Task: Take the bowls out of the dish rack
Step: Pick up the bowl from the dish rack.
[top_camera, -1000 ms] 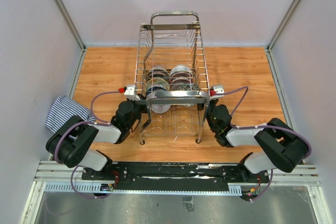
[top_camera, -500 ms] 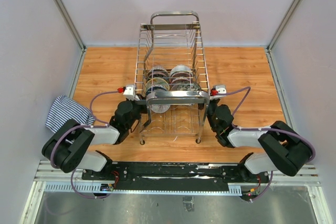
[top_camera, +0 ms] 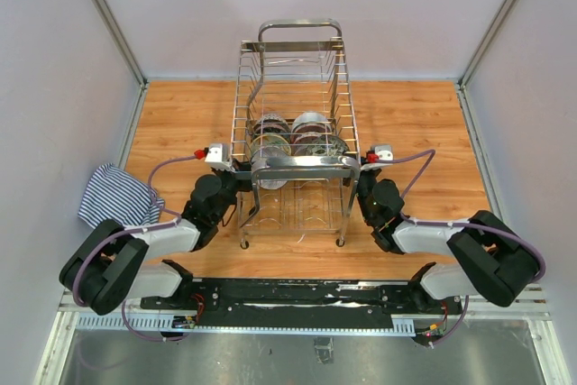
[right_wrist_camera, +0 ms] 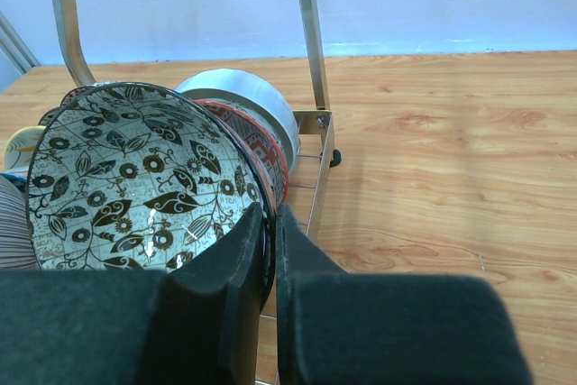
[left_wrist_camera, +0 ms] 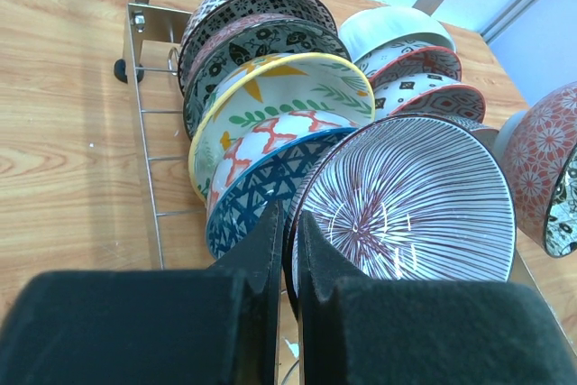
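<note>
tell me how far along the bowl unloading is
Done: nothing; no bowl sits on the table outside the dish rack. In hand: left gripper pinches the striped bowl at its rim, right gripper the leaf-patterned bowl, both in the rack. Left: every bowl.

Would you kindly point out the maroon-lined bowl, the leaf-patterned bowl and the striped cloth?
maroon-lined bowl (left_wrist_camera: 406, 200), left wrist view, its inner wall.
leaf-patterned bowl (right_wrist_camera: 126, 178), right wrist view, its inner wall.
striped cloth (top_camera: 113, 194), top external view, its middle.

Top camera looks down from behind me, rack (top_camera: 302, 161) mid-frame. Wrist cameras look close along my left fingers (left_wrist_camera: 257, 254) and right fingers (right_wrist_camera: 236, 259) at bowls (left_wrist_camera: 406, 196) all views share.
</note>
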Robot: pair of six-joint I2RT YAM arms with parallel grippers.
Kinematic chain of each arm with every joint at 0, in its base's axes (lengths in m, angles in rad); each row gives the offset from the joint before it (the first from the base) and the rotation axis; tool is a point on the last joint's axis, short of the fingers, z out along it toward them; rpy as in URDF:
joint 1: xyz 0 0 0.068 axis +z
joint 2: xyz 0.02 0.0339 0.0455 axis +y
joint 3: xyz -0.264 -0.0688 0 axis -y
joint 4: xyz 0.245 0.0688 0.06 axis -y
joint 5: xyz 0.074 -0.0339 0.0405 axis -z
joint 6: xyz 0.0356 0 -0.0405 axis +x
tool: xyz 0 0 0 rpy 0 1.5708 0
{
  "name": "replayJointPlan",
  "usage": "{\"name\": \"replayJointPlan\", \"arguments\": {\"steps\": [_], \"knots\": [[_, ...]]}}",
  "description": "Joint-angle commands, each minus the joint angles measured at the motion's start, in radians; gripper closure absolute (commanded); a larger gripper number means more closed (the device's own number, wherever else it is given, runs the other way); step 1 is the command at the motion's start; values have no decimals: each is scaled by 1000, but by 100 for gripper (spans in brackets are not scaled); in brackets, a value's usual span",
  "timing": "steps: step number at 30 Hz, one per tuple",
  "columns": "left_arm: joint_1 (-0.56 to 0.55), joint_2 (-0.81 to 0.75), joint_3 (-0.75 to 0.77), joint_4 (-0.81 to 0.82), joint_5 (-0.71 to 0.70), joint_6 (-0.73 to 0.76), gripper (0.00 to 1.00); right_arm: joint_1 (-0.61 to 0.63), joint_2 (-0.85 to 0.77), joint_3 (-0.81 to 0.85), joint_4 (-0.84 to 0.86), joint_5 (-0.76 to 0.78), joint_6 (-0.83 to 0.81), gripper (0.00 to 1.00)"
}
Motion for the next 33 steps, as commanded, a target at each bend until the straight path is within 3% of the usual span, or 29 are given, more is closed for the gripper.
{"name": "replayJointPlan", "arguments": {"steps": [1,12,21,33], "knots": [[-6,-50,-6,53,-31,-8,99,-13,-40,-1,61,22,6,96],[-6,-191,1,-79,-135,13,99,-15,-122,-16,-5,62,-2,98],[-5,-291,3,-191,-280,21,100,-41,-259,-30,-161,132,17,99],[73,-459,-17,-405,-447,-86,99,-122,-483,-4,-575,222,143,99]]}}
